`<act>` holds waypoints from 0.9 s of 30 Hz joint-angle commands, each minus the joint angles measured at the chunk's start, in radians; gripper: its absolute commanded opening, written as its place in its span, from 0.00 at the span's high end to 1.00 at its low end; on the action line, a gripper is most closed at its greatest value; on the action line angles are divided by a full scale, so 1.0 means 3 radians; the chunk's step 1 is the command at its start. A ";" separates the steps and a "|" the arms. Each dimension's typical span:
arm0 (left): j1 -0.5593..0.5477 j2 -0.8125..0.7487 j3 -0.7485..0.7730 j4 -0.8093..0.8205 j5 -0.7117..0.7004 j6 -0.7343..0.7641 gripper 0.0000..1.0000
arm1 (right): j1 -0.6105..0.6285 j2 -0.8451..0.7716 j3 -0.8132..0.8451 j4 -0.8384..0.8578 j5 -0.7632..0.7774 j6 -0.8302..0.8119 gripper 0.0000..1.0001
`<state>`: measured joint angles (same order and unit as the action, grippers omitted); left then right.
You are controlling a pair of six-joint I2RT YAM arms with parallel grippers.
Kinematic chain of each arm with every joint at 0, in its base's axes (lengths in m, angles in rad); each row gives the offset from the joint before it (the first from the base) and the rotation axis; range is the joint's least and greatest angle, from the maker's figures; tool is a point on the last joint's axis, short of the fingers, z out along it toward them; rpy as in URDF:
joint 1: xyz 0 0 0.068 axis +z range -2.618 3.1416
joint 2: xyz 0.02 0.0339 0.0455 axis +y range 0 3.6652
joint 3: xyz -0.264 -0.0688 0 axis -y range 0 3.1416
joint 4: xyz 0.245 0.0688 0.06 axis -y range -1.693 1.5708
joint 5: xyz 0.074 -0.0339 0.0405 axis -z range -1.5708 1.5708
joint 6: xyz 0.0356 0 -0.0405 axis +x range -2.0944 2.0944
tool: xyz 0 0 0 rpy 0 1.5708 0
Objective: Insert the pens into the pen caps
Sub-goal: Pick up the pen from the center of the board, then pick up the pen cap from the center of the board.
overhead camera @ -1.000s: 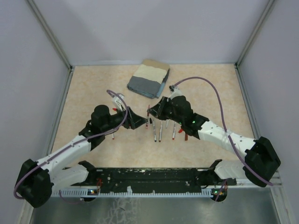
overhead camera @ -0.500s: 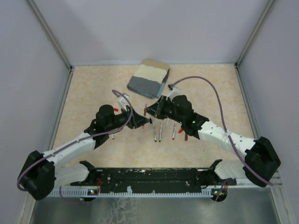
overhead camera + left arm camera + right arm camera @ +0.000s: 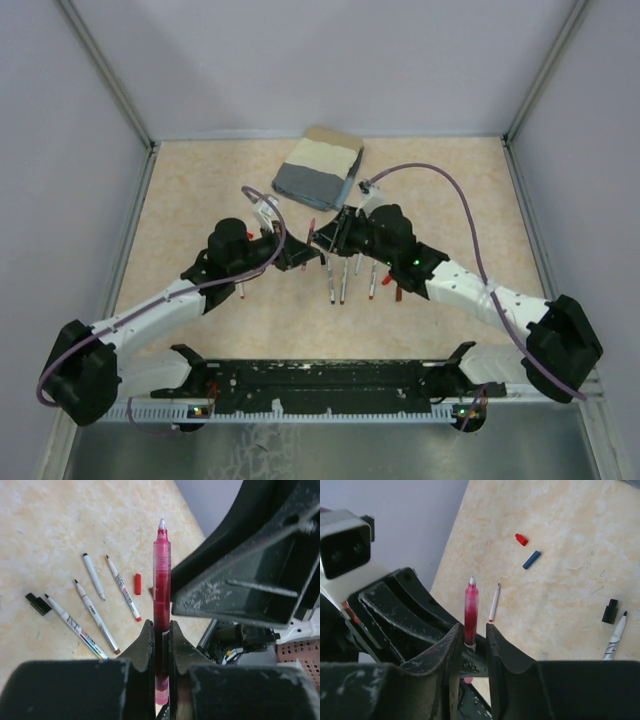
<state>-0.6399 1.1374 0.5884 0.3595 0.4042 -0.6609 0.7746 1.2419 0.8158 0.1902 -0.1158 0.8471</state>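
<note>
A pen with a translucent red barrel [image 3: 161, 580] stands upright between the two arms, tip up. My left gripper [image 3: 160, 626] is shut on its lower barrel. My right gripper [image 3: 472, 627] is open around the same red pen [image 3: 471, 610], with a gap on the right-hand side. From above, both grippers meet at mid table, left gripper [image 3: 306, 257] and right gripper [image 3: 326, 240]. Several white pens [image 3: 96, 616] lie on the table below. Loose caps lie nearby: a red cap [image 3: 137, 584], a black cap [image 3: 37, 603], another red cap [image 3: 521, 539] and a blue cap [image 3: 532, 560].
A folded grey-beige cloth [image 3: 318, 168] lies at the back of the table. White pens [image 3: 343, 280] lie side by side in front of the right gripper. One more pen [image 3: 494, 602] lies alone to the left. Grey walls enclose the table on three sides.
My left gripper moved right and closed on the red pen. My right gripper, which was shut on it, has opened its jaws.
</note>
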 commanded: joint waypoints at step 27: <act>-0.0004 -0.0185 0.0805 -0.0633 -0.0235 0.1237 1.00 | -0.0005 -0.0744 -0.0048 -0.1849 0.1248 -0.0843 0.48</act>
<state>-0.6395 1.0916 0.7971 0.1131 0.2691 -0.3408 0.7746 1.0065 0.8131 -0.3695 0.2512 0.6197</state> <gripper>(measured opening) 0.096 0.527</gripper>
